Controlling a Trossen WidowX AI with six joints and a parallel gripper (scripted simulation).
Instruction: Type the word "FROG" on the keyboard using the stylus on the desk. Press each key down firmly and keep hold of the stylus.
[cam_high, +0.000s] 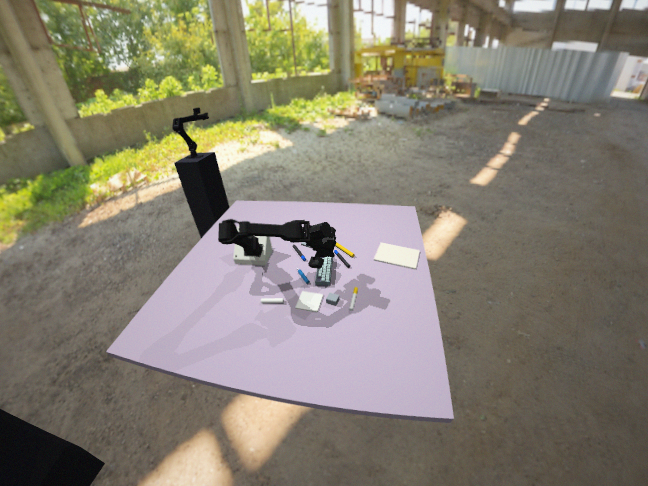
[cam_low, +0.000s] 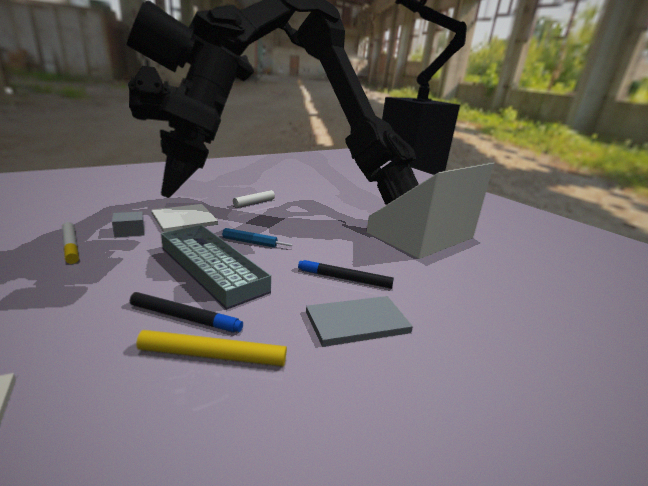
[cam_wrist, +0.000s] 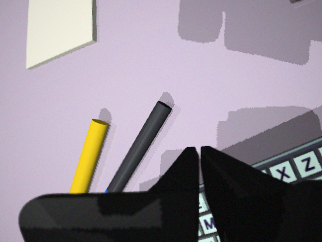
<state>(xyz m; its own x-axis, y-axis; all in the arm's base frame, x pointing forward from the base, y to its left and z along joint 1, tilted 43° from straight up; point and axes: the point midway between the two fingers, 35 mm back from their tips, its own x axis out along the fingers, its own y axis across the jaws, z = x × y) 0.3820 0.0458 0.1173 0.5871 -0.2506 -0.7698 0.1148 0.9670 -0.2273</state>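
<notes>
The stylus, a blue pen (cam_high: 303, 276) (cam_low: 248, 237) with a thin pale metal tip, lies on the desk beside the keyboard; it is not visible in the wrist view. The keyboard (cam_high: 324, 274) (cam_low: 214, 265) (cam_wrist: 307, 163) is a small dark green tray with pale lettered keys. In the wrist view the fingers partly hide it; X and Z show at the right. My gripper (cam_low: 166, 194) (cam_wrist: 197, 156) is shut and empty, with its fingertips together. It points down and hangs above the desk, well clear of the stylus.
Near the keyboard lie a yellow stick (cam_high: 344, 249) (cam_low: 211, 347) (cam_wrist: 88, 157), two black pens with blue caps, a grey block (cam_low: 127, 224), a white pad (cam_low: 184, 217), a white stick (cam_low: 253, 198), a white-and-yellow stick (cam_low: 70, 243) and a flat grey slab (cam_low: 358, 320).
</notes>
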